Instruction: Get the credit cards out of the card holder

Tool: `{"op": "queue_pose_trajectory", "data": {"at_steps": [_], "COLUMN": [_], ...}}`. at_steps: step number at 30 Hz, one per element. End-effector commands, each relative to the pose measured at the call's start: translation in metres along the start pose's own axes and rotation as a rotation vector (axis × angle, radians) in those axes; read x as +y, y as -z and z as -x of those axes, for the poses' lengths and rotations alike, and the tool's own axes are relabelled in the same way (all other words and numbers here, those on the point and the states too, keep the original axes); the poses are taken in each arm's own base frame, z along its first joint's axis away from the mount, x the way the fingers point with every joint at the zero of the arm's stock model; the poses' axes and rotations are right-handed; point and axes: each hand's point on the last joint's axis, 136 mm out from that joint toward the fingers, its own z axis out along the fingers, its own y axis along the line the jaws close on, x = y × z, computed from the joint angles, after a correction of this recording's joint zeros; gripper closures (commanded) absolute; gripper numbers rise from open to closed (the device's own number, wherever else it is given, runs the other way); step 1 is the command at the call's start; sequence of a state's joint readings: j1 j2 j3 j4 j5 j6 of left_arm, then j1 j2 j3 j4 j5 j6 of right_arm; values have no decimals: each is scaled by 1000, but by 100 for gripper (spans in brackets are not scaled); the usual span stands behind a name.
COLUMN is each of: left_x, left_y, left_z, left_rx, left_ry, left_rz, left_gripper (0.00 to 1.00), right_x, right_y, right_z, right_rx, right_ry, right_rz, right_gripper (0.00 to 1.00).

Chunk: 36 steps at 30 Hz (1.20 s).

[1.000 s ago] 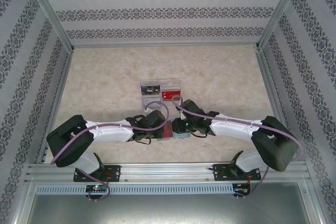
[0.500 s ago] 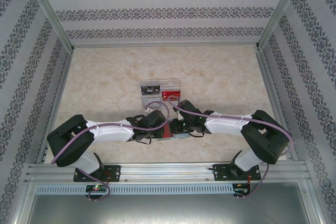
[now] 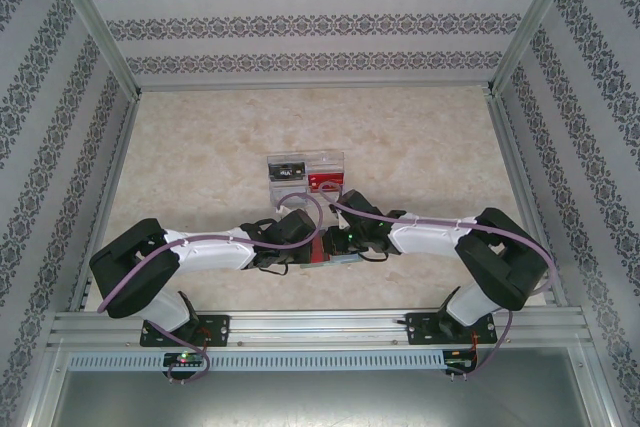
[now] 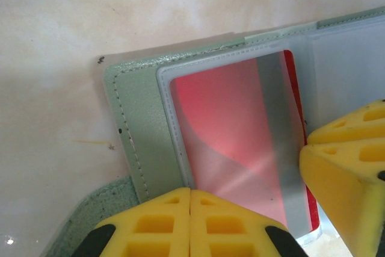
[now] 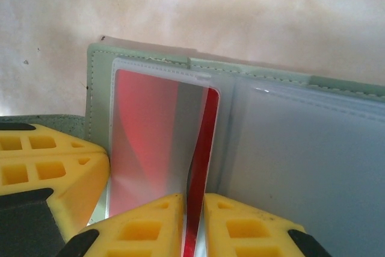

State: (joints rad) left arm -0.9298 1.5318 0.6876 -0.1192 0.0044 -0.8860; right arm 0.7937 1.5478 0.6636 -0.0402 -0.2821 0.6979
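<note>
On pale bench (image 3: pixel 200 137), pinning card holder (image 4: pixel 135 142) flat with closed left gripper (image 4: pixel 190 221) at its 9 o'clock edge, against sliding; closing right gripper on red credit card (image 5: pixel 144 124) for pulling out.

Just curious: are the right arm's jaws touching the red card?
Not pinching it yet: the right wrist view shows the red credit card between the right jaws, still apart.

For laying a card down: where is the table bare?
Bare: the table beyond the clear tray to the back wall, and at both its sides. Crowded: nearer than the tray, where left hand and right hand meet on the card holder.
</note>
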Motion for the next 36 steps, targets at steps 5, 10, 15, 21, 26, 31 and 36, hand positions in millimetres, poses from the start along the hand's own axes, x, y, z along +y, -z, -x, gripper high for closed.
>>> {"op": "queue_pose_trajectory", "data": {"at_steps": [5, 10, 15, 21, 26, 31, 36], "left_x": [-3, -2, 1, 2, 1, -3, -7], "left_y": [-4, -4, -4, -4, -4, -1, 2], "left_z": [-10, -10, -10, -11, -10, -9, -6], "left_rx": [32, 33, 33, 34, 33, 26, 21], "left_ry": [-29, -29, -25, -24, -26, -31, -41], "left_rz": [2, 8, 20, 24, 17, 7, -1], "left_gripper": [93, 93, 94, 94, 97, 97, 97], "right_x": [2, 0, -8, -17, -11, -22, -49], "right_y": [-1, 3, 10, 18, 20, 26, 39], "right_z": [1, 1, 3, 4, 5, 6, 5], "right_rx": [3, -7, -28, -46, -50, -76, -119], "right_ry": [-29, -36, -46, -63, -48, -38, -27], "right_rz": [33, 33, 17, 12, 35, -20, -143], "right_gripper": [90, 100, 100, 100, 100, 83, 74]}}
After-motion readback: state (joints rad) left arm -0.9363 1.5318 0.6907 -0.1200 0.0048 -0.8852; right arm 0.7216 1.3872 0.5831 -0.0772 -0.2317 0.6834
